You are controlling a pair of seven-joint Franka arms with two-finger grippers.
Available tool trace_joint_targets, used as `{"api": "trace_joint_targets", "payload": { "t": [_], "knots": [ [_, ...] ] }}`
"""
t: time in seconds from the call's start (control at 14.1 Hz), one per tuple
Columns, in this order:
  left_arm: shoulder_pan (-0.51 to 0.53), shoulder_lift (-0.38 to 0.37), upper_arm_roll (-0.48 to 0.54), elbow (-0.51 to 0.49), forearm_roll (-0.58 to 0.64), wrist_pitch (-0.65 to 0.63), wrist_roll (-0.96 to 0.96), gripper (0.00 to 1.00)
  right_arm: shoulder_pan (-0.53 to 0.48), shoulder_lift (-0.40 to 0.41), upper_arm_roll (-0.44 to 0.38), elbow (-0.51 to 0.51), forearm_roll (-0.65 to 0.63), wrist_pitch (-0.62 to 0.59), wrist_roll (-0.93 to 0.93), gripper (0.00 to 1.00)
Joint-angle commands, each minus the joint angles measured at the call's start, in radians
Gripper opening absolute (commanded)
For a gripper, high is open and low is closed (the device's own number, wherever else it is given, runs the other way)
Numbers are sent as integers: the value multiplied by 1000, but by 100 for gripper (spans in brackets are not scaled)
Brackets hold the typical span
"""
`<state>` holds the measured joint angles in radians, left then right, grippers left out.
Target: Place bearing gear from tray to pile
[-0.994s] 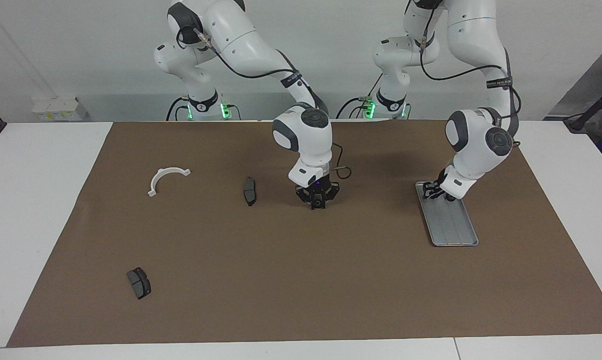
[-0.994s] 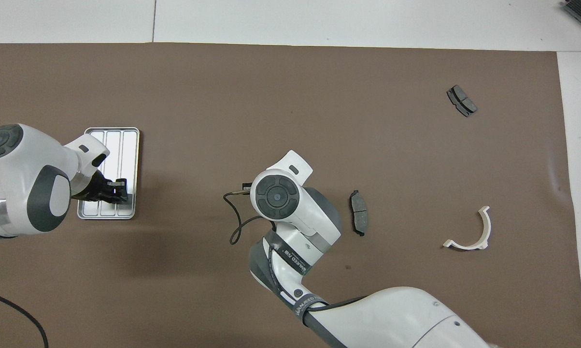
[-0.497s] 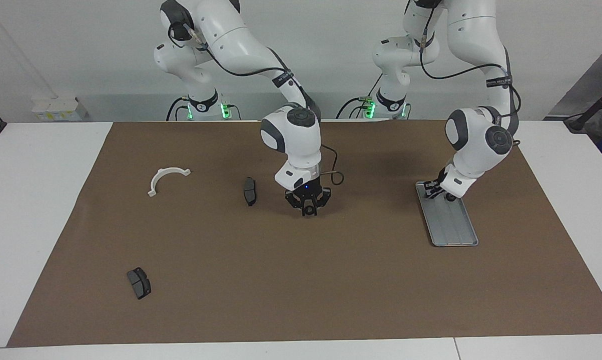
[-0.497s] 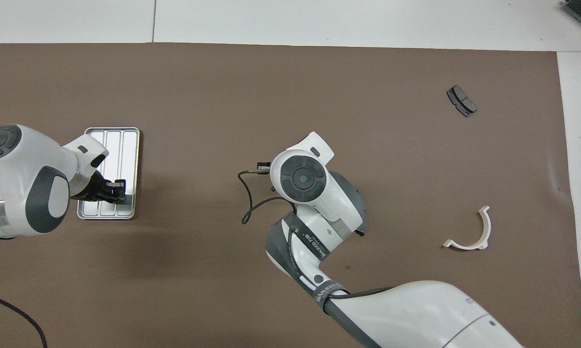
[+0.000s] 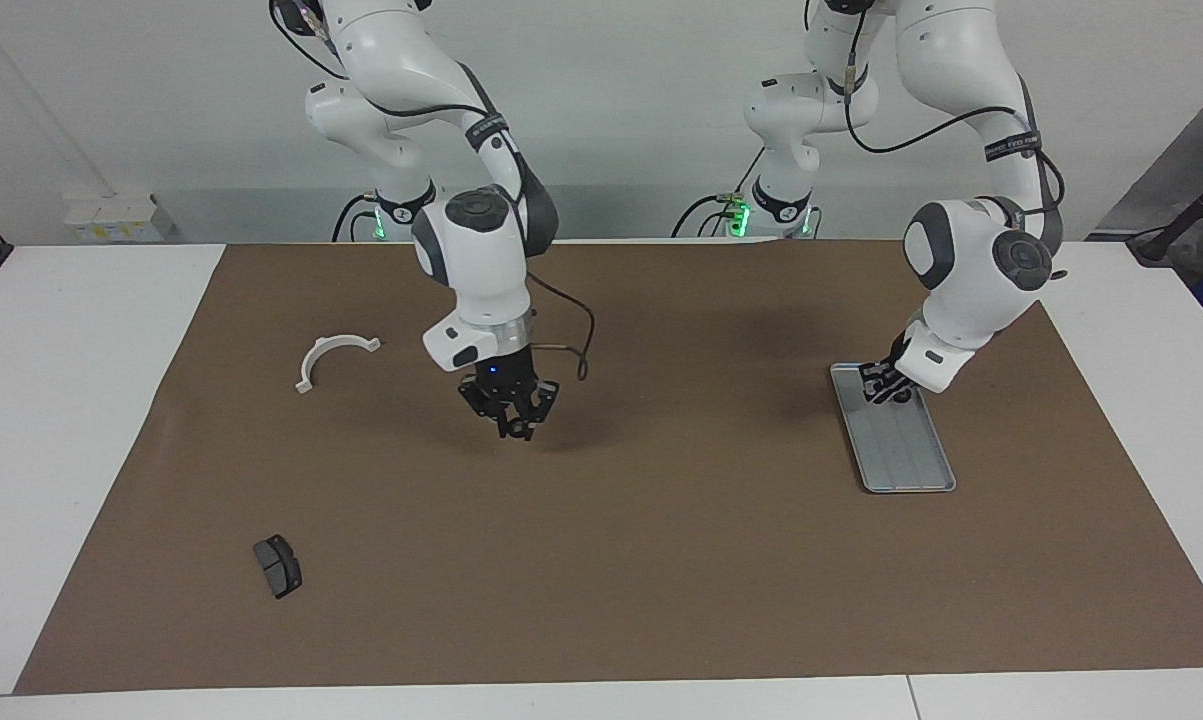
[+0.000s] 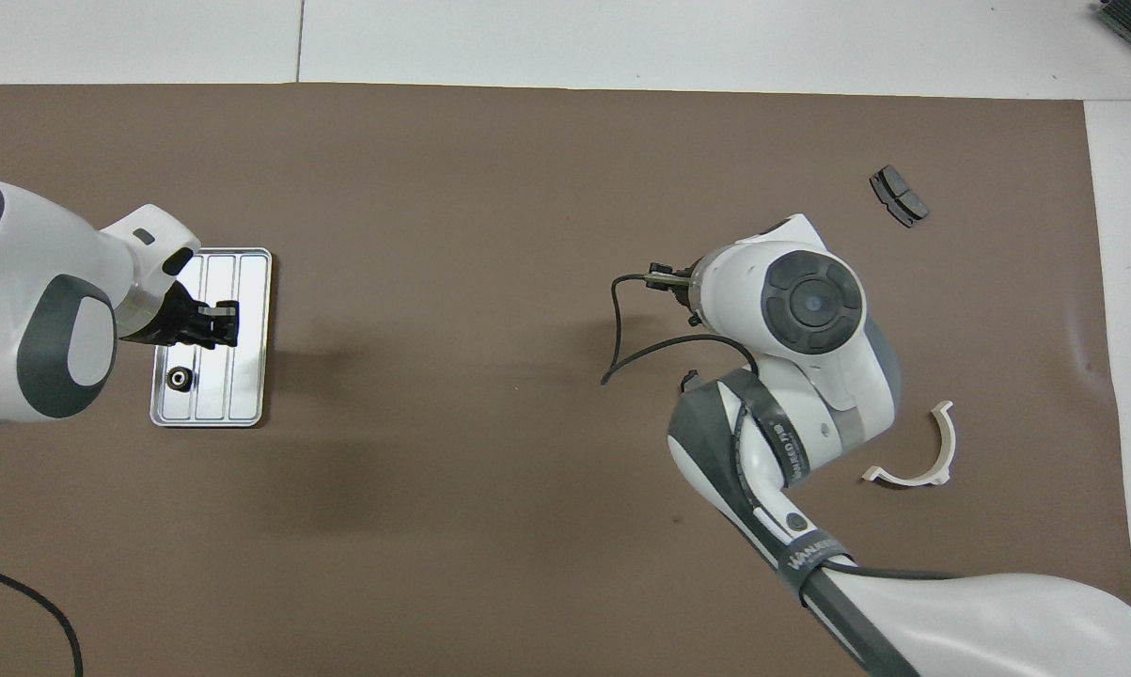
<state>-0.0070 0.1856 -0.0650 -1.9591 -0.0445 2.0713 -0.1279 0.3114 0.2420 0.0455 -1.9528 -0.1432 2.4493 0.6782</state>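
A small dark bearing gear point(image 6: 179, 378) lies in the silver-grey grooved tray point(image 6: 247, 282), at the tray's end nearer the robots. The tray also shows in the facing view point(image 5: 909, 455). My left gripper point(image 6: 219, 322) hangs just above the tray's middle with its fingers apart and nothing between them; it also shows in the facing view point(image 5: 879, 385). My right gripper point(image 5: 514, 425) points down, low over the mat's middle, toward the right arm's end. In the overhead view its own wrist partly hides it.
A white curved plastic piece point(image 5: 333, 357) lies toward the right arm's end. A dark brake pad point(image 5: 277, 565) lies farther from the robots near the mat's corner. A second pad seen earlier is hidden by the right arm. A brown mat point(image 5: 661, 560) covers the table.
The right gripper swept across the mat from the middle toward the right arm's end, now covering the nearer brake pad. The left gripper drew back along the tray, uncovering the gear.
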Motion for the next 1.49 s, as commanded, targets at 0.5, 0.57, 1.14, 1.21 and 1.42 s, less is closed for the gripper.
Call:
{"api": "trace_joint_targets", "payload": {
  "t": [0.5,0.57,1.14,1.21,1.42],
  "knots": [
    [-373,115,11,129,-8,88,-472,0,-316,-66,19,-152,52,20,-415,0],
    [-408,149,11,158,-5,96,-507,0,-348,-52,19,-150,89,22,-486,0],
    [-545,192,10,112,-5,262,-529,0,-471,42,17,-147,148,103,-638,0],
    [-557,190,8,106,-5,265,-529,0,-482,43,17,-146,148,102,-653,0],
    [-583,181,10,80,-5,270,-527,25,-499,42,17,-144,149,89,-658,7]
  ]
}}
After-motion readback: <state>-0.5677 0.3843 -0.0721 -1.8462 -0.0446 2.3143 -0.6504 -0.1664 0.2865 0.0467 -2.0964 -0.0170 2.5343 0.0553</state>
